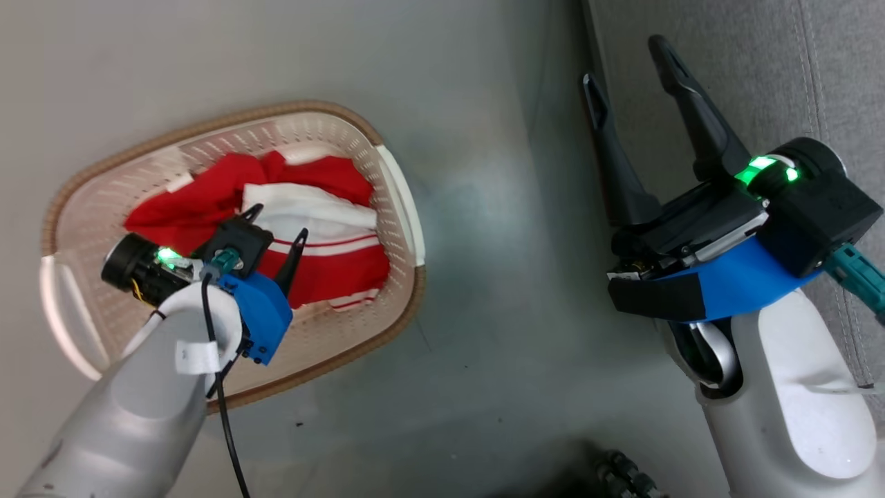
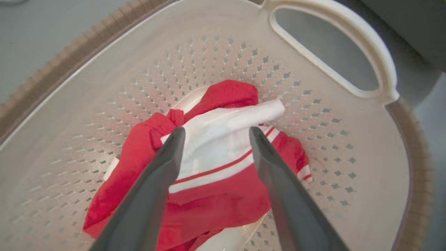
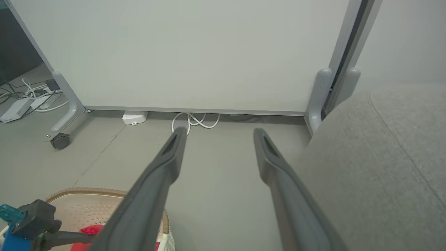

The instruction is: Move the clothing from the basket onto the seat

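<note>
Head view puts the left pincer (image 1: 279, 221) down inside the basket (image 1: 304, 111) at the left of the frame. Its two dark fingers are spread apart with nothing between them, tips poised over the clothing (image 1: 332, 270). In the left wrist view the fingers straddle the white part of the heap. Whether the tips touch the fabric I cannot tell.

The right pincer (image 1: 622, 61) hangs at the upper right of the head view, fingers also parted and empty, beside the edge of the seat (image 1: 760, 69). The basket stands on the grey floor (image 1: 484, 277), apart from the seat.

I judge that the step in hand is the reach for the first grab: nothing is lifted and no garment lies on the part of the seat that shows. The next move calls for lowering the left pincer into the heap and closing on a fold thick enough to hold. Then comes a lift high enough to clear the rim, and a carry across to the seat on the right.

All the clothing lies crumpled in the bottom of the basket. It is soft red fabric with a broad white panel on top and thin red and white stripes. It is bunched into loose folds, so I cannot tell where one garment ends and another begins. No lettering shows.
</note>
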### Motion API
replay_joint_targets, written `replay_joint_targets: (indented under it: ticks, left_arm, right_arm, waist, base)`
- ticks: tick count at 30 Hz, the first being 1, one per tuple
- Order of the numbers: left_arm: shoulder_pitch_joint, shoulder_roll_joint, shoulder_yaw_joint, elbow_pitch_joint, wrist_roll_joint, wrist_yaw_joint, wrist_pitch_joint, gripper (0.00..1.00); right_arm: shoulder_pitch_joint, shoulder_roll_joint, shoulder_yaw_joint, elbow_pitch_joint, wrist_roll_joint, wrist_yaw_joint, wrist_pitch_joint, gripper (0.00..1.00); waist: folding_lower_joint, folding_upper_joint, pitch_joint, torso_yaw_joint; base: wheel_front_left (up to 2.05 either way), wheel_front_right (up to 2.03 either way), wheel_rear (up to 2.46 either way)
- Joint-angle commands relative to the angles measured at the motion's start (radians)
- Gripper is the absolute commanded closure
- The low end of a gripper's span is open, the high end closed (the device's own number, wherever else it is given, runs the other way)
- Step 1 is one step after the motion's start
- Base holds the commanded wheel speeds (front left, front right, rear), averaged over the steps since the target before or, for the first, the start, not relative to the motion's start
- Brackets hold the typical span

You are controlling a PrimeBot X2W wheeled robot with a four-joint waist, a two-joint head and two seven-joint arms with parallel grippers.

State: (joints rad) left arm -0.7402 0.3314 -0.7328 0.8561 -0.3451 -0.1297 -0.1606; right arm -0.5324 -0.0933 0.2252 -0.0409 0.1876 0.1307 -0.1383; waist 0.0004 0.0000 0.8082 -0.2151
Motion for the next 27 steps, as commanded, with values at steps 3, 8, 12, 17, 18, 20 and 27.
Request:
replay_joint_targets:
  ticks: [3,8,12,17,18,20,27]
  left_arm:
    - [-0.077,0.033,-0.06,0.042,0.004,-0.001,0.025,0.0]
    - [-0.146,0.054,-0.127,0.097,0.014,-0.001,0.054,0.0]
    - [-0.177,0.064,-0.155,0.136,0.026,-0.001,0.068,0.0]
    - [-0.226,0.061,-0.168,0.203,0.048,0.04,0.079,0.0]
    - [-0.23,0.056,-0.17,0.216,0.048,0.044,0.089,0.0]
    - [-0.244,0.05,-0.175,0.24,0.051,0.047,0.106,0.0]
    - [-0.261,0.02,-0.187,0.31,0.037,0.036,0.144,0.01]
  right_arm:
    - [-0.029,0.018,0.014,0.012,0.012,0.0,-0.026,0.0]
    - [-0.028,0.03,0.026,0.035,0.02,0.0,-0.053,0.0]
    - [-0.013,0.035,0.029,0.044,0.023,0.0,-0.062,0.0]
    - [0.012,0.04,0.027,0.044,0.024,0.0,-0.072,0.0]
    - [0.017,0.041,0.027,0.043,0.024,0.0,-0.073,0.0]
    - [0.026,0.041,0.028,0.041,0.024,0.0,-0.074,0.0]
    - [0.048,0.044,0.026,0.034,0.032,0.0,-0.073,0.0]
  waist:
    - [-0.0004,0.0,0.104,-0.074]
    - [-0.0004,0.0,0.142,-0.095]
    - [-0.0004,0.0,0.15,-0.1]
    - [-0.0004,0.0,0.158,-0.105]
    - [-0.0004,0.0,0.159,-0.105]
    - [-0.0004,0.0,0.16,-0.107]
    - [-0.0004,0.0,0.16,-0.114]
  base:
    - [0.0,0.0,0.0]
    - [0.0,0.0,0.0]
    - [0.0,0.0,0.0]
    - [0.0,0.0,0.0]
    - [0.0,0.0,0.0]
    - [0.0,0.0,0.0]
    - [0.0,0.0,0.0]
